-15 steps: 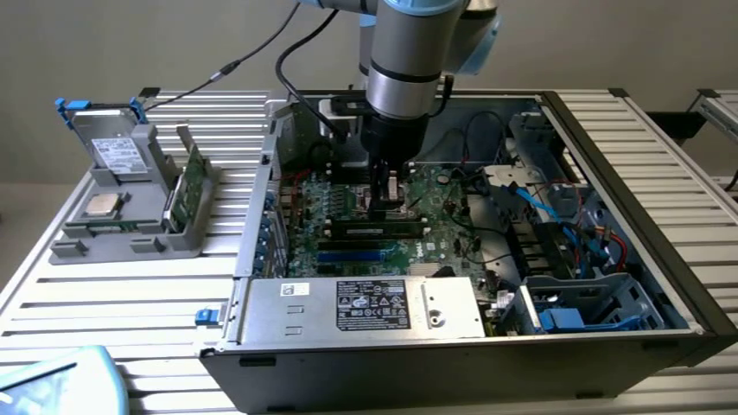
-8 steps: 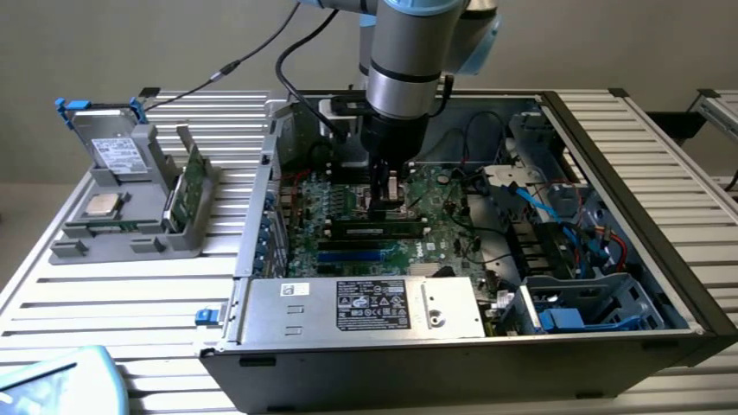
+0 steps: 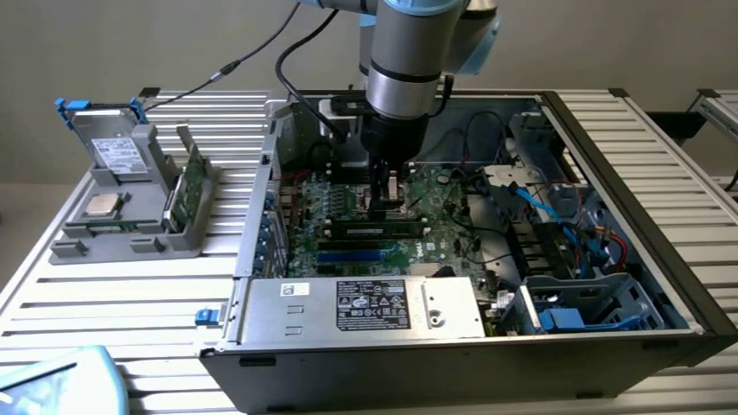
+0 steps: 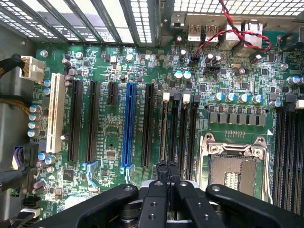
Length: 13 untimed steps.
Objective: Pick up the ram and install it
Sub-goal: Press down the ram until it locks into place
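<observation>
Where the exterior view looks down into the open black metal computer case (image 3: 644, 212), the ram (image 3: 375, 231), a long, slim, dark green circuit-board stick with a pale label, stands on edge in a black slot of the green motherboard (image 3: 444, 194). The dark two-finger gripper (image 3: 392, 206) hangs close above it; whether it touches the stick I cannot tell.

From the wrist view, the gripper's (image 4: 167, 166) black fingers (image 4: 161, 167) are drawn together with barely a slit between them. That slit does not nip the stick's upper edge. The ram (image 4: 164, 133) appears edge-on as a thin strip in a memory slot near the square silver processor socket (image 4: 232, 168).

I judge the stick light, stiff and brittle. It is best held by its long faces near the middle, clear of the contacts, and pressed evenly.
</observation>
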{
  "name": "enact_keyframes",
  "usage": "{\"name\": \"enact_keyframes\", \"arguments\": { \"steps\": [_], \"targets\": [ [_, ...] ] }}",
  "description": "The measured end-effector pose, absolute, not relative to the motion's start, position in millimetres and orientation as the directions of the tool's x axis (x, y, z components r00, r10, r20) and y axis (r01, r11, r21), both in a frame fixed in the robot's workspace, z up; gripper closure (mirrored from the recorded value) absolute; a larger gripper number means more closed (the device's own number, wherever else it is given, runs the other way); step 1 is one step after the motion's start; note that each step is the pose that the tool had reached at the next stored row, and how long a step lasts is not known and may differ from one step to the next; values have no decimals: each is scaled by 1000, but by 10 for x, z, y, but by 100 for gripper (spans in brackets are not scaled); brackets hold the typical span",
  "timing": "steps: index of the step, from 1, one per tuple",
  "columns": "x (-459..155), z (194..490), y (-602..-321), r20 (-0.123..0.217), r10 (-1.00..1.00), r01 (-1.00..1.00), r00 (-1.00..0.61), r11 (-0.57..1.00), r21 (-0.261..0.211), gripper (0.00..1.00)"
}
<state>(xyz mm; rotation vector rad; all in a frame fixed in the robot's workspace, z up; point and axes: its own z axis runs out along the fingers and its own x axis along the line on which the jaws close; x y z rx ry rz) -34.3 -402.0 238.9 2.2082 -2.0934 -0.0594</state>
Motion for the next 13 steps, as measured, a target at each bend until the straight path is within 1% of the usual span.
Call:
{"name": "enact_keyframes", "arguments": {
  "steps": [8, 13],
  "targets": [
    [-120, 2384, -4071, 28, -998, -994, 55, -52, 97, 89],
    [-76, 2364, -4074, 27, -998, -994, 55, -53, 97, 89]
  ]
}}
